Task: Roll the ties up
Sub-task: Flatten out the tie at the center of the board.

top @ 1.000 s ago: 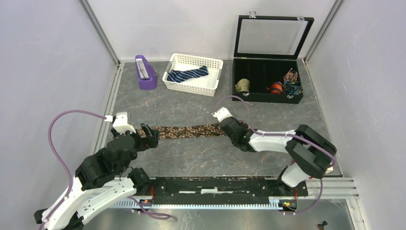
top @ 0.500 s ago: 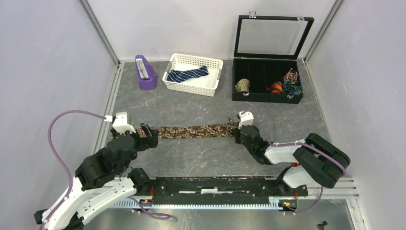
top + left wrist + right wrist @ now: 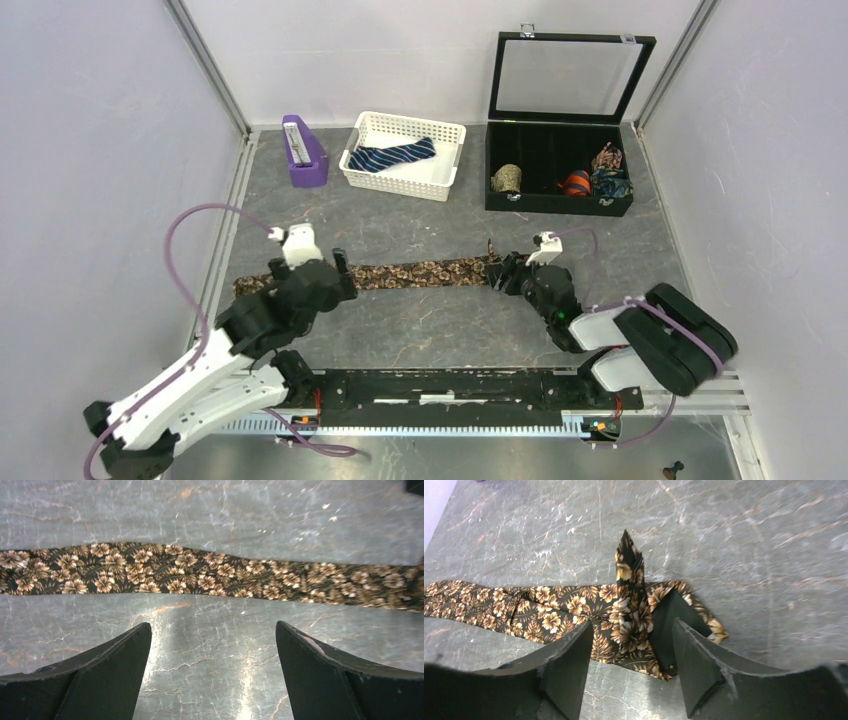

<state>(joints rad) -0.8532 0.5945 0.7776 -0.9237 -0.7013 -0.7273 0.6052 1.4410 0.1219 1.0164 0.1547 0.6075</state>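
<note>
A: Overhead view is showing the brown floral tie (image 3: 415,272) lying flat across the middle of the table (image 3: 420,325), running left to right. The left claw (image 3: 340,280) is hanging over its left part, and the right claw (image 3: 503,276) is sitting at its right end.

B: Left wrist camera is adding detail. That claw's jaws are standing wide apart, gripping nothing. The tie is crossing the upper half of the frame, with bare table showing between it and the fingertips.

A: Right wrist?

B: It is showing what the overhead cannot. The tie's end is folded back over itself, its pointed tip aiming at the top of the frame. The jaws are standing parted on either side of that fold, not pinching it.

A: Upper part of the overhead: the navy striped tie (image 3: 395,156) is lying in the white basket (image 3: 440,186). A purple stand (image 3: 303,155) is sitting to its left, and to its right a black case (image 3: 560,203), lid raised, is holding rolled bundles (image 3: 509,178).

B: Obstruction: the left wrist is hiding a stretch of the brown tie near its left end.
</note>
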